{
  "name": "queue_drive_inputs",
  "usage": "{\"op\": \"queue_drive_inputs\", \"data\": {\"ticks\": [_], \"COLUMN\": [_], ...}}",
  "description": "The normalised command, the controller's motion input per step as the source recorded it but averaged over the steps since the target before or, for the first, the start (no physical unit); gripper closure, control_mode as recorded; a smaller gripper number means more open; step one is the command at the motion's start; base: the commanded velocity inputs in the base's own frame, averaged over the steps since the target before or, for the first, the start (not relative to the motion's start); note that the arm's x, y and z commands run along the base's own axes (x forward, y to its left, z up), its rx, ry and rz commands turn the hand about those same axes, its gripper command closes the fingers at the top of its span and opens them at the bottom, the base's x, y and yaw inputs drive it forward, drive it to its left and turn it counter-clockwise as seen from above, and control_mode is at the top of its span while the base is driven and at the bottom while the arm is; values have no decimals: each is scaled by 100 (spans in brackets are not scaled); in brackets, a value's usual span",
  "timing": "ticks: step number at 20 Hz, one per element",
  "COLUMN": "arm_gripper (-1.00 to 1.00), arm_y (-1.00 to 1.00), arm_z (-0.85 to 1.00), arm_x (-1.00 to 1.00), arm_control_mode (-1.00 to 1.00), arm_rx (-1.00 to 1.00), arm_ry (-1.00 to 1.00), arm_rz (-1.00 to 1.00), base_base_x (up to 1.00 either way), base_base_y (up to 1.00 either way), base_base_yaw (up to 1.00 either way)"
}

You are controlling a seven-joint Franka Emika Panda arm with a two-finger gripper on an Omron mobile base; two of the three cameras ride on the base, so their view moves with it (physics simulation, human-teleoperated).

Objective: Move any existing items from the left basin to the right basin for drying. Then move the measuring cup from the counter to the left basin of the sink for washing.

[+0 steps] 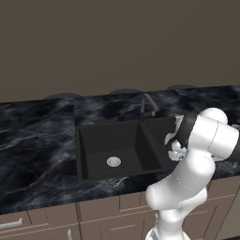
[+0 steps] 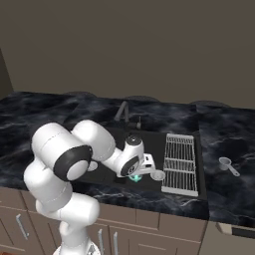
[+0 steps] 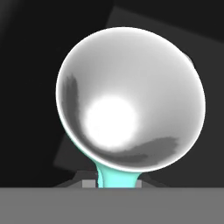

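Gripper (image 2: 135,175) clamped on the teal mug (image 3: 131,109), pinching it at the teal handle; in the hand view the mug's white inside faces the camera, handle running down between the finger tips. In the right base view the hand hangs low over the black sink (image 2: 149,137), a speck of teal visible under the wrist, just left of the wire rack (image 2: 180,163) that lies over the right side of the sink. Left base view: left basin (image 1: 93,145) with its round silver drain (image 1: 113,162), centre divider to its right, dark faucet (image 1: 149,104) behind. Measuring cup (image 2: 227,165) sits on the black marble counter (image 2: 229,139) right of the rack, well apart from the gripper.
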Motion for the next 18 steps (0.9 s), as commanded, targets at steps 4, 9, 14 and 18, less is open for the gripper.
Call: {"op": "queue_drive_inputs", "data": {"ticks": [4,9,14,18], "arm_gripper": [100,100,100,100], "arm_y": [-21,-19,-8,-3], "arm_z": [-2,-7,-15,-20], "arm_x": [6,8,18,21], "arm_control_mode": [-100,-100,-100,-100], "arm_rx": [1,1,0,0], "arm_ry": [0,0,1,3], "arm_rz": [0,0,0,0], "base_base_x": [0,0,0,0], "base_base_y": [0,0,0,0], "base_base_yaw": [0,0,0,0]}}
